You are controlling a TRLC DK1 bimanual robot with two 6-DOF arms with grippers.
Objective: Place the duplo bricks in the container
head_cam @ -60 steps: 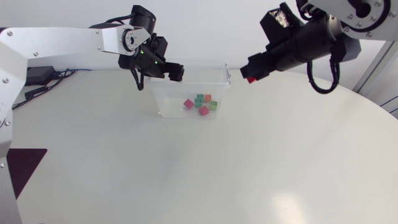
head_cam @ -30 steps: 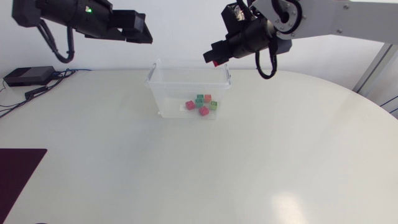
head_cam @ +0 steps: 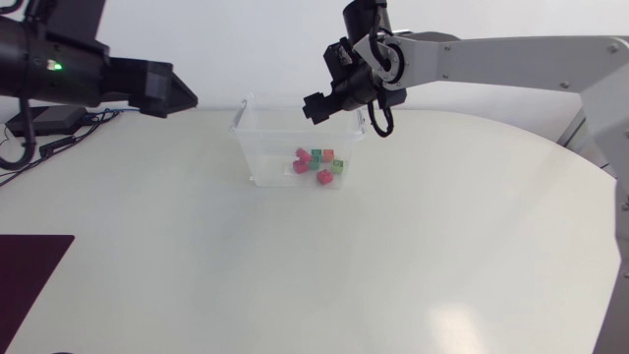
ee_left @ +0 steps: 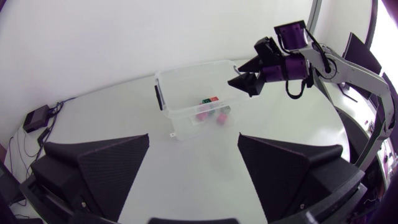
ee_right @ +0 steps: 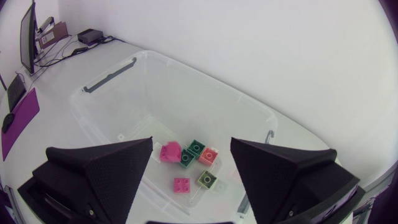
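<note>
Head view is showing a clear plastic rectangular container [head_cam: 257,147] sitting near the far edge of the white round desk [head_cam: 393,256], roughly midway along that edge. The right arm's matte black tool [head_cam: 316,105] is hanging over the container's far right corner. In the right wrist view this tool [ee_right: 191,142] is holding its two wedge fingers spread wide, gripping nothing and touching nothing. Below it, small duplo bricks are lying on the container floor towards its right end: a tilted pink brick [ee_right: 169,151], two dark green bricks [ee_right: 196,147], a salmon brick [ee_right: 209,155], a pale green brick [ee_right: 207,179] and a magenta brick [ee_right: 182,184], all close together. The left arm's tool [head_cam: 182,96] is hovering above the desk's far left edge, well apart from the container, its fingers likewise spread and carrying nothing.
</note>
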